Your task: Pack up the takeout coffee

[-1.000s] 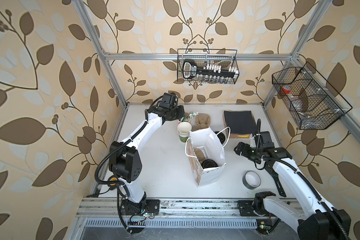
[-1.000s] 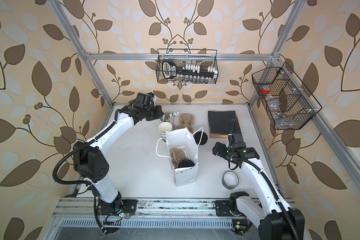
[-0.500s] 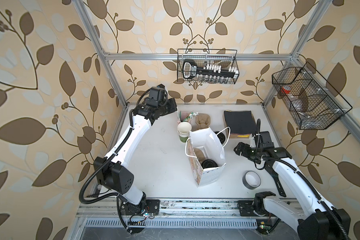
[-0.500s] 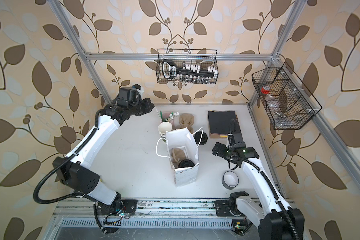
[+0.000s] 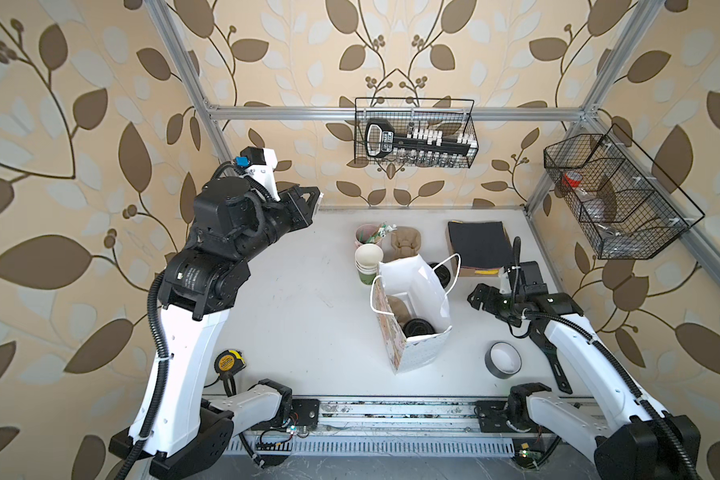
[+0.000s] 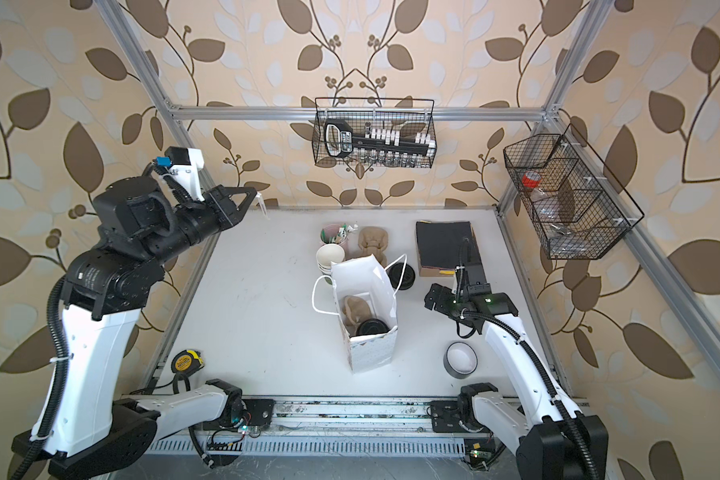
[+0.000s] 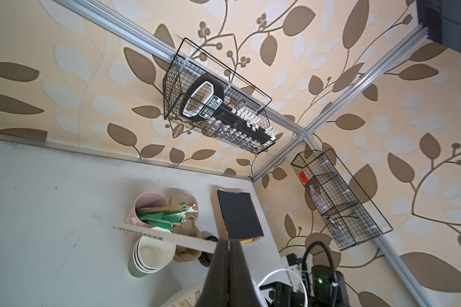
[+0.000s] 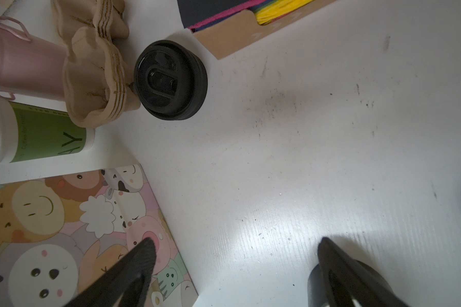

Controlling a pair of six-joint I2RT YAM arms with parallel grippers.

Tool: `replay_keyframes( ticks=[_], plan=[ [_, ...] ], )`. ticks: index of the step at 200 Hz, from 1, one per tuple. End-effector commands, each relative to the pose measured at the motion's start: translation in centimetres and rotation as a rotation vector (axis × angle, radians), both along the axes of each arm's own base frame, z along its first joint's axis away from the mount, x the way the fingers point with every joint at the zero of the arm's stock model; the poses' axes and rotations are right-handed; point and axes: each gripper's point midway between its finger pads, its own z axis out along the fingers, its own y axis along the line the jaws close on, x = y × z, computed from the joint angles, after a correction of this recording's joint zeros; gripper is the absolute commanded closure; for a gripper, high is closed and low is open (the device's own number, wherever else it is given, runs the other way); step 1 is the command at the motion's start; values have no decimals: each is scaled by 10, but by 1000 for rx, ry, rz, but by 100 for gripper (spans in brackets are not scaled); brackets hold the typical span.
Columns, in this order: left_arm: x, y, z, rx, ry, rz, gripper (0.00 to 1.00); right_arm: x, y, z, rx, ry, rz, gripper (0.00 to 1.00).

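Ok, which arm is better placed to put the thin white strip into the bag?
Left: the left gripper is shut on the white strip, so it need only swing to the open bag. The right gripper hangs open and empty beside the bag.
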Motion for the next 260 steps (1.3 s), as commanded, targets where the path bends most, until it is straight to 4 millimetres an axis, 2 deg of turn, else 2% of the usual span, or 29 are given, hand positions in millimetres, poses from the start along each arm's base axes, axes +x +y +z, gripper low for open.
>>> replay_keyframes(
  ticks=[1,30,49,107,166,219,235,260],
  plan=[
    [-17,-12,9,-56,41,-91,100,7,6,15,24,-34,11,4],
    [-55,-20,38,-182,18,-202,100,7,9,17,33,-39,16,4],
    [-73,-27,50,-266,20,-279,100,7,11,17,33,-39,20,4],
    [-108,-38,69,-437,32,-431,100,9,17,21,24,-48,24,4],
    [-117,-48,81,-486,32,-508,100,12,20,15,21,-35,19,5],
    [-99,-62,65,-478,85,-522,100,14,22,16,22,-40,23,5],
    [-95,-74,56,-466,107,-540,100,15,22,16,22,-43,24,5],
    [-99,-109,44,-397,130,-594,100,15,24,16,28,-43,27,5]
  ],
)
